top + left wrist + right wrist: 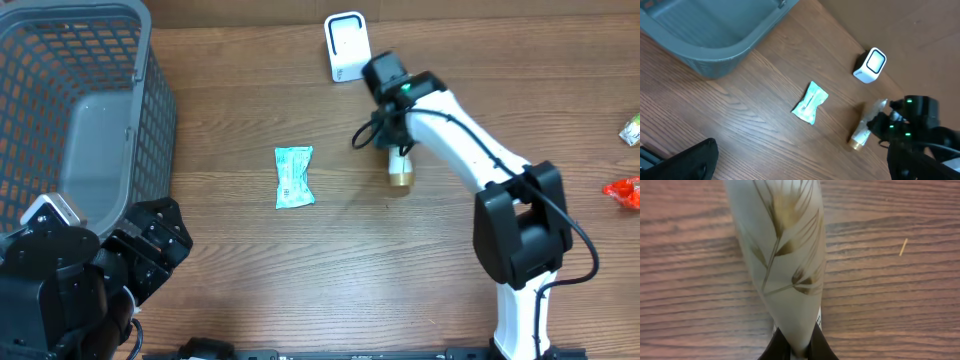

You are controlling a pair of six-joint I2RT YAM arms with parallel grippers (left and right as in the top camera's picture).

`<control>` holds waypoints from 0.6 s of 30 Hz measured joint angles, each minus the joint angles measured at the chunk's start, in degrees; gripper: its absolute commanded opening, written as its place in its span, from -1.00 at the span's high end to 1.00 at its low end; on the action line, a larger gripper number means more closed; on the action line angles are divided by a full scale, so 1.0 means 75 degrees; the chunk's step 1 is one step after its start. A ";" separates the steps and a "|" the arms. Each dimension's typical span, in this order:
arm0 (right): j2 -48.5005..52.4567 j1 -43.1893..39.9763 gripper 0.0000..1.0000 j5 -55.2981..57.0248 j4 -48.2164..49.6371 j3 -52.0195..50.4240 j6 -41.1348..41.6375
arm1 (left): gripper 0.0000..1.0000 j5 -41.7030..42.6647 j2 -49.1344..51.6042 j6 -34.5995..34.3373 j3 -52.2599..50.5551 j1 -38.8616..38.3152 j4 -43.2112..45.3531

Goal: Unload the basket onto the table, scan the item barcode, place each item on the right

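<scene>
The item is a cream tube [400, 165] with a gold cap and a wheat-ear print, held over the wooden table. My right gripper [397, 138] is shut on its flat crimped end. In the right wrist view the tube [782, 250] tapers down into the pinch of the right gripper [799, 349]. No barcode shows on the faces I can see. The white scanner [346, 46] stands at the back, just beyond the right arm. My left gripper [150, 243] hovers at the front left, open and empty; in its own view the left gripper [800, 170] is spread wide over the table.
A grey mesh basket [150, 110] fills the back left corner. A teal packet [294, 176] lies mid-table, left of the tube. A red packet [625, 191] and a green one [631, 130] sit at the right edge.
</scene>
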 measured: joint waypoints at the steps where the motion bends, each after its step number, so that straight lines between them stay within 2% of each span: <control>1: 0.0000 0.0090 0.92 0.0131 0.0137 -0.0160 0.0058 | -0.99 0.0000 0.0000 -0.0003 0.0000 0.0000 -0.0003; 5: 0.0102 0.0332 0.92 0.0402 0.0353 -0.0560 0.0353 | -0.99 0.0000 0.0000 -0.0003 0.0000 0.0000 0.0000; 6: 0.0128 0.0382 0.80 0.0446 0.0382 -0.0565 0.0437 | -0.99 0.0000 0.0000 -0.0003 0.0000 0.0000 0.0000; 8: 0.0131 0.0466 0.27 0.0446 0.0455 -0.0565 0.0629 | -0.99 0.0000 0.0000 0.0000 0.0000 0.0000 0.0000; 11: 0.0213 0.0580 0.02 0.0187 0.0656 -0.0571 0.0746 | -0.99 0.0000 0.0000 0.0000 0.0000 0.0000 0.0000; 12: 0.0256 0.0664 -0.15 0.0134 0.0673 -0.0571 0.0772 | -0.99 0.0000 0.0000 0.0000 0.0000 0.0000 0.0000; 13: 0.0291 0.0787 -0.50 0.0076 0.0664 -0.0568 0.0813 | -0.99 0.0000 0.0000 -0.0003 0.0000 0.0000 0.0000; 14: 0.0315 0.0903 -0.73 -0.0023 0.0629 -0.0568 0.0839 | -0.99 0.0003 0.0000 -0.0003 0.0000 0.0000 -0.0003; 18: 0.0420 0.1349 -0.76 -0.0265 0.0079 -0.0318 0.0842 | -0.99 0.0000 0.0000 0.0000 0.0000 0.0000 0.0000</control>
